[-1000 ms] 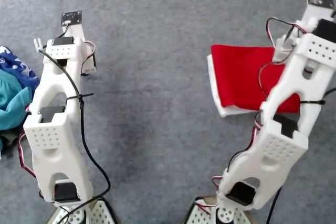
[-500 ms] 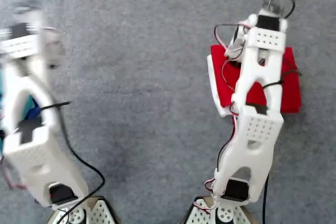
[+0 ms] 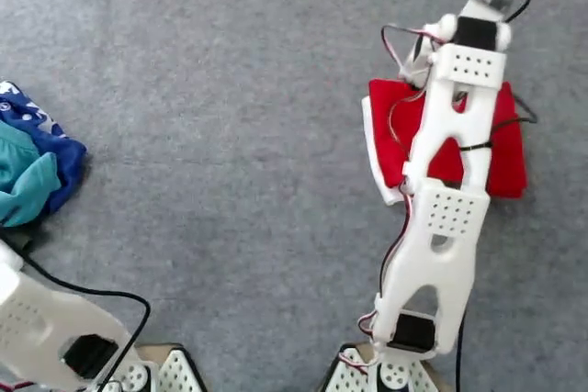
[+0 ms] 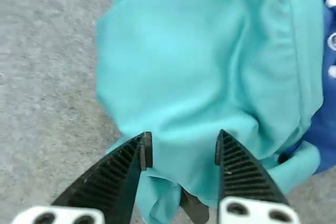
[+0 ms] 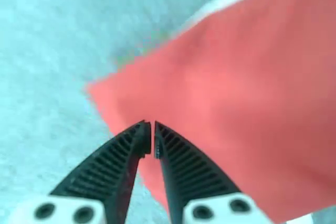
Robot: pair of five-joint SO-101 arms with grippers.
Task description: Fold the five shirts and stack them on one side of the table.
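Note:
A folded red shirt (image 3: 503,155) lies at the table's right, on top of a white shirt whose edge (image 3: 371,149) sticks out. My right arm (image 3: 452,135) stretches over it. Seen from the right wrist, my right gripper (image 5: 152,130) is shut with nothing between its fingers, just above a corner of the red shirt (image 5: 236,108). A crumpled teal shirt (image 3: 18,183) and a blue patterned shirt (image 3: 44,133) lie at the left edge. My left gripper (image 4: 181,148) is open right over the teal shirt (image 4: 210,61), with the blue shirt (image 4: 320,129) beside it.
My left arm's base part (image 3: 46,341) sits at the front left corner. Grey felt covers the table (image 3: 230,135), with a wide bare stretch between the two piles. Cables hang along both arms.
My left arm swung left toward the teal and blue pile. My right arm swung from the right edge to over the red shirt.

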